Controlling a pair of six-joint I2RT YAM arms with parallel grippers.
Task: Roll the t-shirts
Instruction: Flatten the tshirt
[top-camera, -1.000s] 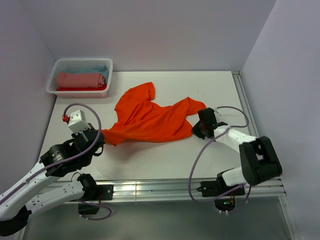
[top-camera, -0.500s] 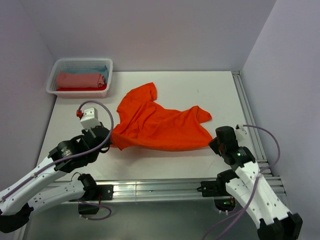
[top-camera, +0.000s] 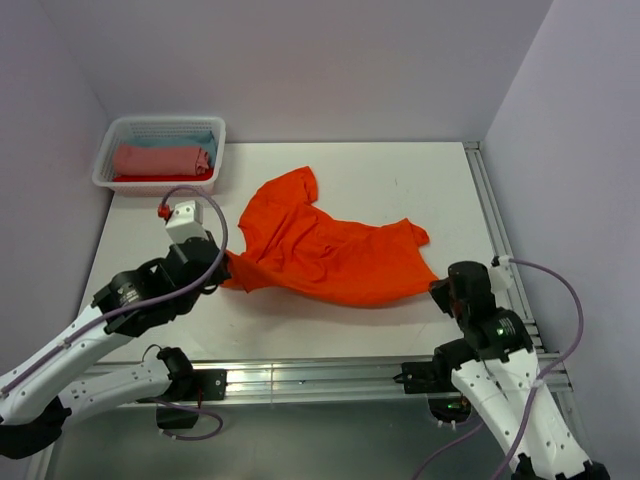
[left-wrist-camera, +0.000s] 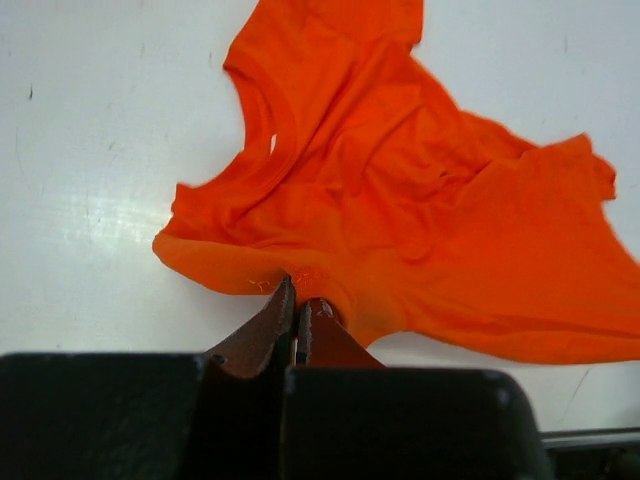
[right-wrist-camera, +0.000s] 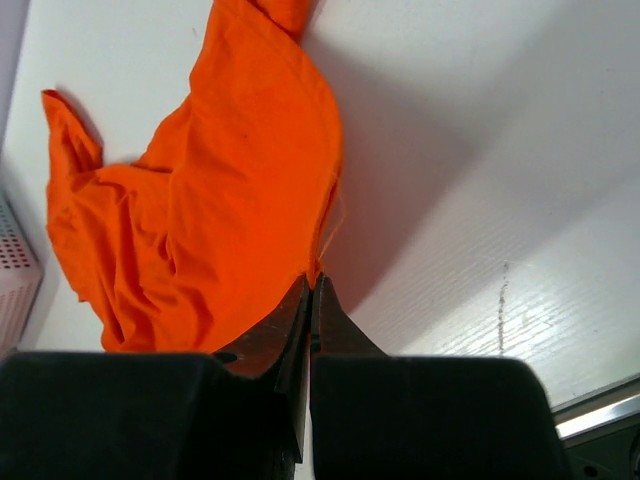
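While the right claw (top-camera: 440, 290) retreats, t-shirt (top-camera: 335, 255) stretches

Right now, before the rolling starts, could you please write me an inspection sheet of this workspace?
Surface: white table, a few faint marks.
Job's things: orange t-shirt lies crumpled, not rolled; salmon-pink t-shirt and pale blue t-shirt sit bundled in the white basket.
Clutter: nothing seen.
Hands: left hand shut on the orange t-shirt's near-left edge; right hand shut on its right edge.
Cables: left cable loops high; right cable arches wide.
Surroundings: plain walls; metal rail along the near edge.
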